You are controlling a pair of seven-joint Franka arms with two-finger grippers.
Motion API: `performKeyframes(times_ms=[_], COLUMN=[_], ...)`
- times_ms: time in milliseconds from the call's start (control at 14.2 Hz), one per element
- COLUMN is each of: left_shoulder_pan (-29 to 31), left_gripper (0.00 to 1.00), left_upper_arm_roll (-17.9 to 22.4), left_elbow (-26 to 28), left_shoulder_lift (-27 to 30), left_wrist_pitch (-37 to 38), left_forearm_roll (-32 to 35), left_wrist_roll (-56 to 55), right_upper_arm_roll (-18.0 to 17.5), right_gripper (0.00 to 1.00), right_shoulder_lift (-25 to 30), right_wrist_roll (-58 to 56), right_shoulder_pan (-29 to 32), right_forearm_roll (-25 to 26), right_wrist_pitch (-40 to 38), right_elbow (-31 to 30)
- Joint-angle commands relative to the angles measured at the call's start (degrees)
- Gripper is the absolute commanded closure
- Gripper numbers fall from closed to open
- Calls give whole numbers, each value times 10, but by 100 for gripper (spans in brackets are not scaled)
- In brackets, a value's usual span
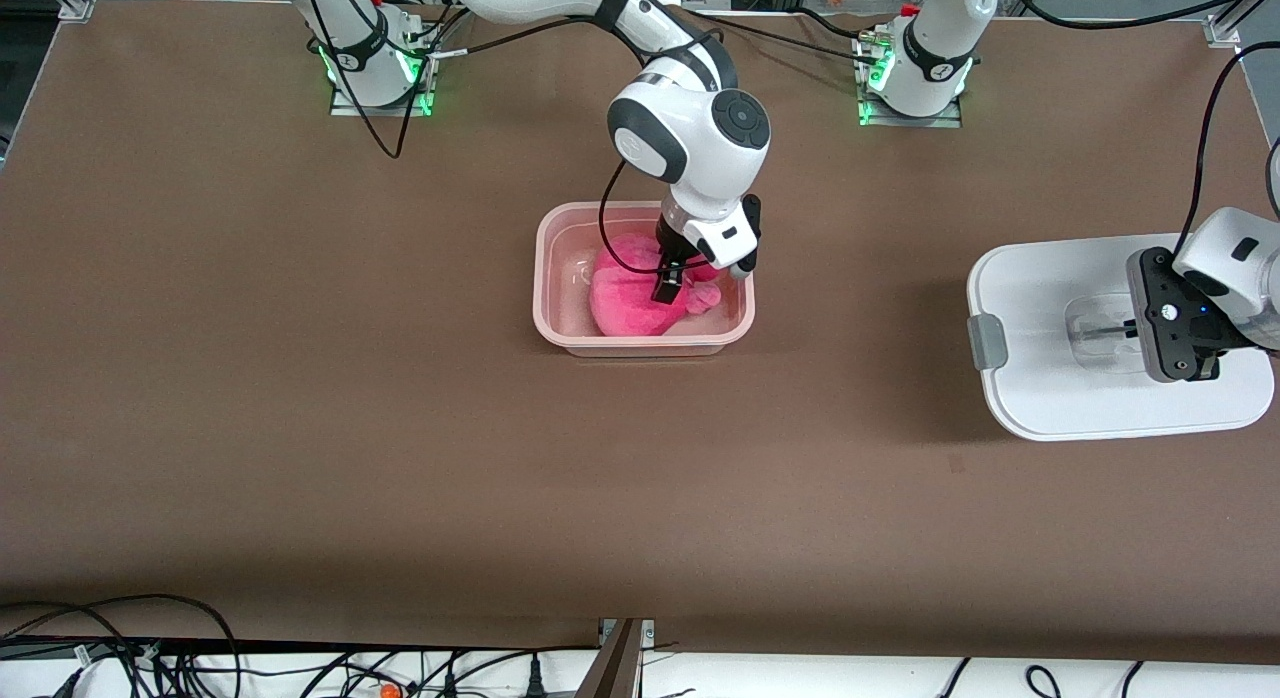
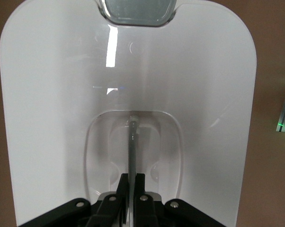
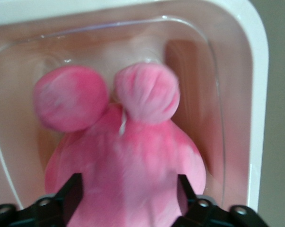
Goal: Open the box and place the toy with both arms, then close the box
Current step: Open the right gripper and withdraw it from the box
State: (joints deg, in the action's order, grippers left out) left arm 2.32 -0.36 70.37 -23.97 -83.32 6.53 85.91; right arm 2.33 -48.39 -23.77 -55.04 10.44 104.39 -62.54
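The box's translucent pink base (image 1: pixel 545 278) stands uncovered in the middle of the table. The pink plush toy (image 1: pixel 625 308) lies inside it. My right gripper (image 1: pixel 668 284) hangs just over the toy, open, its fingers spread to either side of the plush body (image 3: pixel 133 156) within the box wall (image 3: pixel 258 94). The white lid (image 1: pixel 1040 398) hangs well above the table toward the left arm's end. My left gripper (image 1: pixel 1130 330) is shut on the thin handle (image 2: pixel 132 142) in the lid's clear centre recess. One grey clip (image 1: pixel 985 341) shows on the lid's edge.
Both arm bases (image 1: pixel 380 68) (image 1: pixel 915 78) stand at the table's edge farthest from the front camera. Loose cables (image 1: pixel 150 638) run along the nearest edge. Bare brown tabletop (image 1: pixel 300 378) surrounds the box.
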Motion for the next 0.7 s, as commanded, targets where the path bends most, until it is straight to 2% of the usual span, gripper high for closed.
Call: performKeyframes(times_ms=[0, 421, 632], left_shoulder_pan=[4, -17, -72], left_gripper=[100, 100, 100], left_upper_arm_roll=[-8, -22, -27], left_elbow=[-8, -4, -4], left_shoulder_lift=[1, -1, -9], left_wrist_pitch=[7, 7, 1], left_forearm_roll=[3, -11, -24], left_wrist_roll=[13, 9, 1], right_upper_arm_roll=[13, 13, 14], right_gripper=[0, 0, 0], right_shoulder_lift=[8, 88, 131], right_wrist_roll=[25, 23, 29], right_shoulder_pan=[7, 92, 138], right_forearm_roll=[-41, -46, -74], right_wrist_pitch=[-5, -16, -64], right_elbow=[16, 17, 15])
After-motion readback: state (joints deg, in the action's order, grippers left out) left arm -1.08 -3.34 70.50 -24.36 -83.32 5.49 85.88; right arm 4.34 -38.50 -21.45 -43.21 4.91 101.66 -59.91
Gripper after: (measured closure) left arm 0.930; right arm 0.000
